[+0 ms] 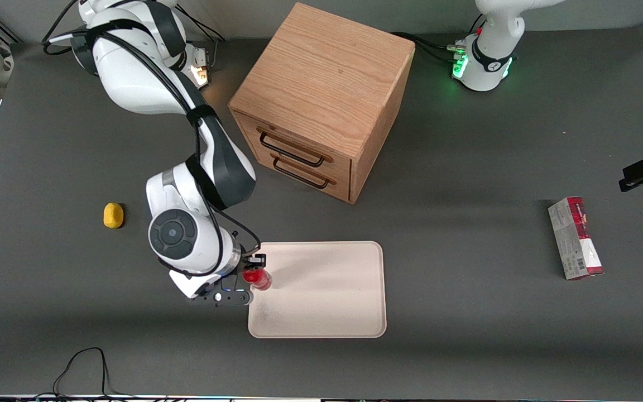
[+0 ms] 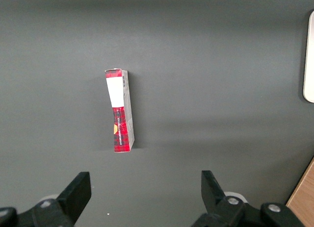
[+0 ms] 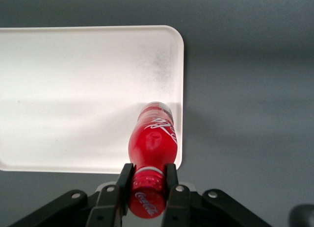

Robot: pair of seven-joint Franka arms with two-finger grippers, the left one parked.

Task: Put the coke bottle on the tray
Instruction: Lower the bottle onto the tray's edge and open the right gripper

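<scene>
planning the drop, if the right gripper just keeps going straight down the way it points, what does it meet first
The gripper is shut on the coke bottle and points down over the tray. The bottle's base would likely meet the tray first, near its edge; remaining height is unclear.

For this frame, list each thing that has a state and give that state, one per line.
gripper: shut on the coke bottle's neck, above the tray's edge nearest the working arm.
coke bottle: held upright, base on or just above the tray; contact unclear.
tray: flat on the table, nothing else on it.
cabinet: both drawers shut.
carton: lying flat, toward the parked arm's end.
yellow lump: resting on the table.
</scene>
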